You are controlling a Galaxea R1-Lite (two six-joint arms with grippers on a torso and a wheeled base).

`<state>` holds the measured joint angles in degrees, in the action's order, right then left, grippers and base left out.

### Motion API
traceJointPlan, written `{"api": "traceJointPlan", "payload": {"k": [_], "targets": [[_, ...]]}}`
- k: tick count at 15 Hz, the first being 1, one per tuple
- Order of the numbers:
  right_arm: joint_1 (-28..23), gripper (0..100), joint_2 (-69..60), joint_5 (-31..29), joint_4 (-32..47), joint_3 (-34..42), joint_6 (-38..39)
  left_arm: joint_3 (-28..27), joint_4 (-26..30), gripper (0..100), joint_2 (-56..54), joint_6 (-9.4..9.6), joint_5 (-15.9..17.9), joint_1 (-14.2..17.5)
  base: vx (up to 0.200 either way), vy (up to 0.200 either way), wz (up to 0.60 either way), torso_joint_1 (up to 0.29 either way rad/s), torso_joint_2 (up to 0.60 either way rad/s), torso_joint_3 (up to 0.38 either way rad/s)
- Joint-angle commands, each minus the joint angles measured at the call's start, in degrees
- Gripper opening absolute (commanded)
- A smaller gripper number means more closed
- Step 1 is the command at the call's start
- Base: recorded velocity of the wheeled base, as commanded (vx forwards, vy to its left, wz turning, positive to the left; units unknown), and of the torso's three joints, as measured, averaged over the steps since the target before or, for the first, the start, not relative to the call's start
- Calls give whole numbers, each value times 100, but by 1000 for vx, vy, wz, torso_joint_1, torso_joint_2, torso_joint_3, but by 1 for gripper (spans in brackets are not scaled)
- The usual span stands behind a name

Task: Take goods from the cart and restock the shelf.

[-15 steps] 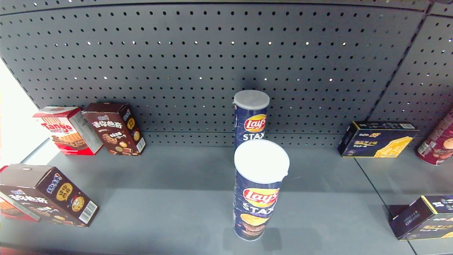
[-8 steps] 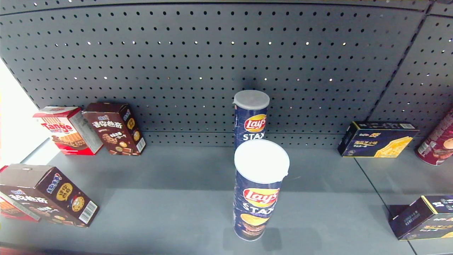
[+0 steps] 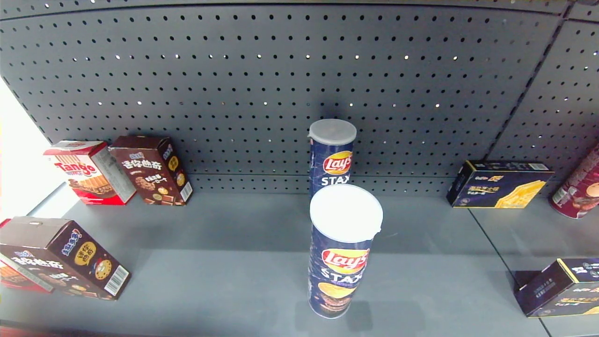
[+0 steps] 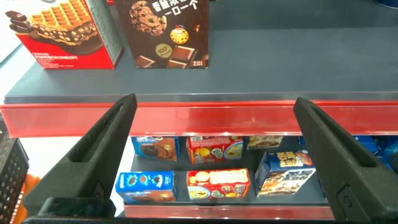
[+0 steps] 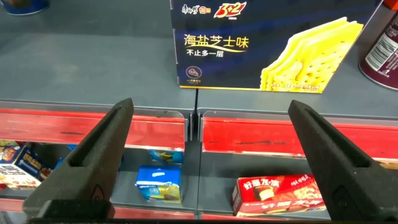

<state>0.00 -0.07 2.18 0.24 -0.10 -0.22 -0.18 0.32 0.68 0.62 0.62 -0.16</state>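
Observation:
Two dark blue chip cans stand upright mid-shelf, one near the front (image 3: pixel 344 252) and one behind it (image 3: pixel 331 154) against the pegboard. My left gripper (image 4: pixel 211 168) is open and empty, held in front of the shelf's red edge strip (image 4: pixel 205 118), below a brown cookie box (image 4: pixel 168 31) and a red waffle box (image 4: pixel 65 31). Open and empty too, my right gripper (image 5: pixel 208 165) faces the red edge (image 5: pixel 298 134) just below a dark blue cracker box (image 5: pixel 261 43).
Red and brown boxes (image 3: pixel 149 168) stand at the shelf's back left, another brown box (image 3: pixel 65 257) at the front left. Blue cracker boxes (image 3: pixel 498 183) and a maroon can (image 3: pixel 578 192) are at the right. A lower shelf holds more packets (image 4: pixel 217 183).

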Motion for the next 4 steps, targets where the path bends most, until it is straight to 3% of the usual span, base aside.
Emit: {"api": "traceJointPlan", "payload": {"k": [1,4], "targets": [[0,100,7,2,2,1,-4,1,3,100,2,-1,-1,7,0,0,0,0,0,0],[0,100,7,2,2,1,-4,1,3,100,2,-1,-1,-2,0,0,0,0,0,0]]}}
